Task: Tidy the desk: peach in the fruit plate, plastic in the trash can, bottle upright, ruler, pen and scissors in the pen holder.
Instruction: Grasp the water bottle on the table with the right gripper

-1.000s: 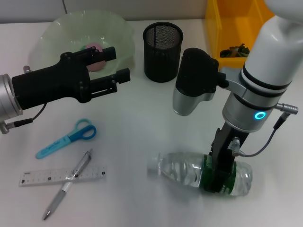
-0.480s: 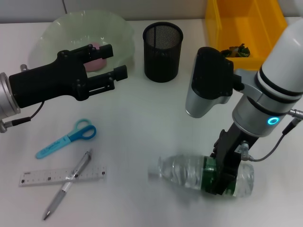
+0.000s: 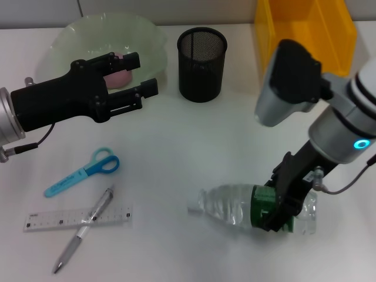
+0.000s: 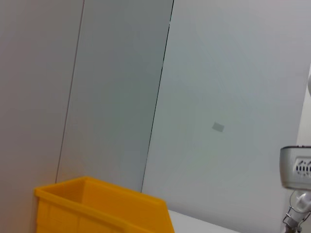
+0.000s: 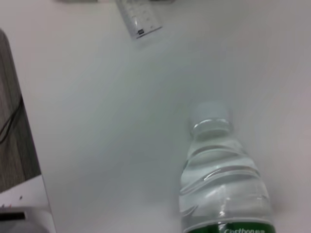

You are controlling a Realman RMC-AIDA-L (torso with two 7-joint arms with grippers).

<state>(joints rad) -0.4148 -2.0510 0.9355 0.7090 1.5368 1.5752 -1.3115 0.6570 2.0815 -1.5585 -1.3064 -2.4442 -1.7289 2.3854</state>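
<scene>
Bottle (image 3: 252,208): clear plastic water bottle with a green label band and white cap, lying on its side on the white worktop (image 3: 194,153) at lower right of the head view, cap toward frame left. Appears empty, so judged light for its size, with thin, smooth walls that give under pressure and may slip; best held across the label band or the ribbed body just beside it, not at the neck

Right hand (image 3: 282,205): set over the label band, dark fingers closed around the bottle's body; the bottle's far end looks slightly raised, though this cannot be told for certain. Righting it will call for a firm hold, since the water's weight will shift as it tilts

Left hand (image 3: 138,76): at upper left, held above the worktop beside the green fruit plate (image 3: 70,38), fingers apart and holding nothing

Peach (image 3: 120,73): pink, in the fruit plate, partly hidden by the left hand

Scissors (image 3: 82,172), pen (image 3: 85,228), ruler (image 3: 76,218): lower left, not yet in the black mesh pen holder (image 3: 201,57); pen lies across ruler
</scene>
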